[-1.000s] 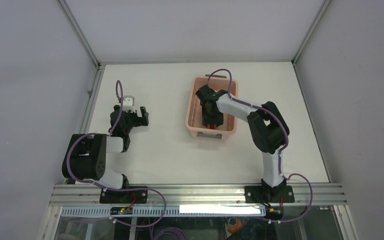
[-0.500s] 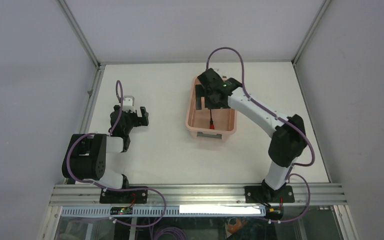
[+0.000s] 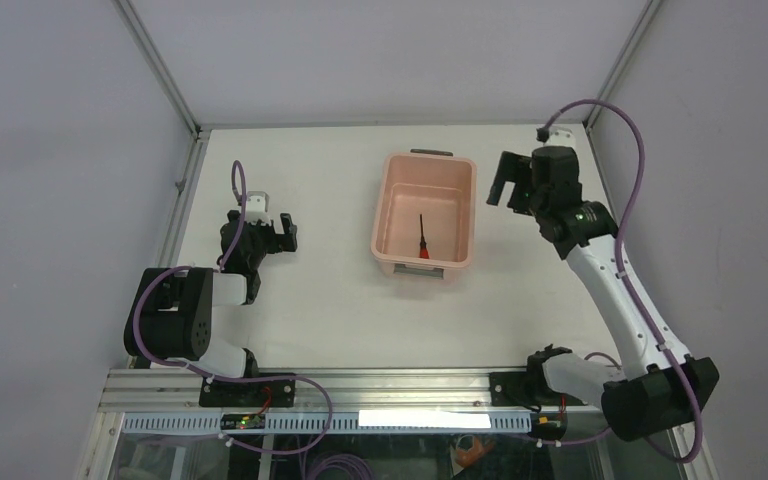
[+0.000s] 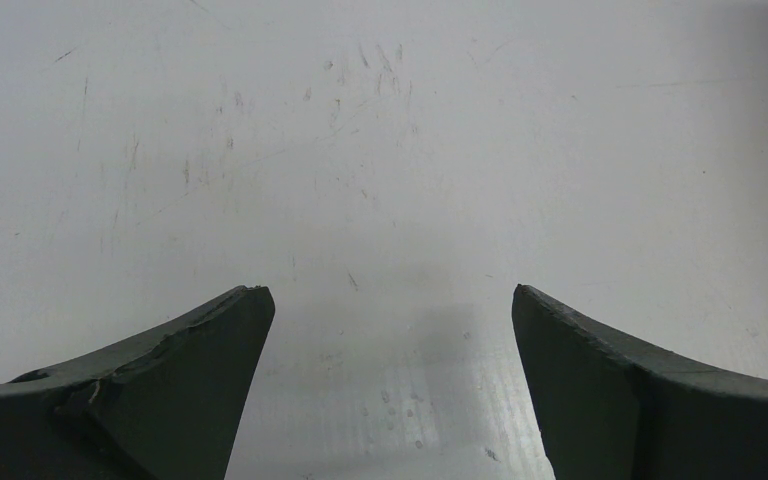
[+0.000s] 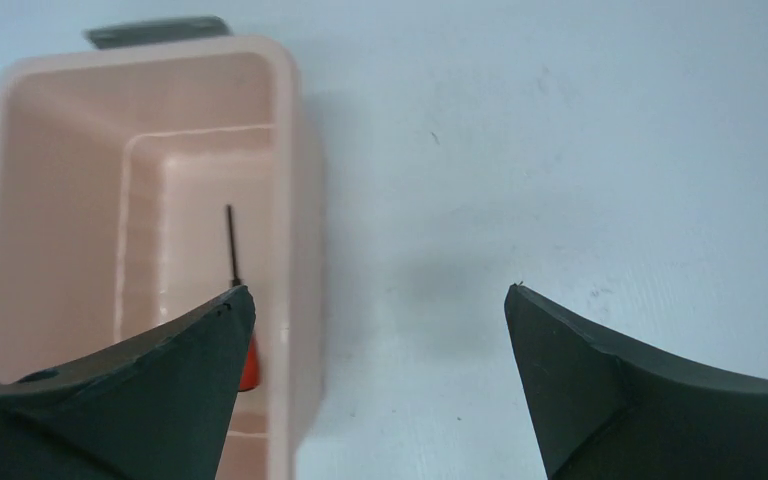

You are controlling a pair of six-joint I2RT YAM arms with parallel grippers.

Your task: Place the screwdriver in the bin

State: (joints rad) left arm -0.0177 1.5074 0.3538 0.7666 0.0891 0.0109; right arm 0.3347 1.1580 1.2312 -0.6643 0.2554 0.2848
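The pale pink bin [image 3: 472, 215] stands at the table's far middle. The screwdriver [image 3: 423, 240], with a red handle and a thin black shaft, lies on the bin's floor, its handle towards the near end. My right gripper [image 3: 505, 190] is open and empty, raised just right of the bin. In the right wrist view the bin [image 5: 300, 200] is at the left, and the screwdriver [image 5: 231, 245] lies inside it, its handle partly hidden behind my left finger; the right gripper [image 5: 377, 290] spans bare table. My left gripper [image 3: 282, 232] is open and empty over the table at the left; it also shows in the left wrist view [image 4: 389, 290].
The bin has a dark grey handle at its far end [image 3: 432, 152] and one at its near end [image 3: 426, 268]. Grey walls with metal frame posts [image 3: 160, 70] enclose the white table [image 3: 340, 300]. The arm bases sit on a rail [image 3: 390, 385] at the near edge.
My right gripper has risen out of the bin and swung to its right side. It has let go of the screwdriver, which now lies in the bin. The left arm has not moved.
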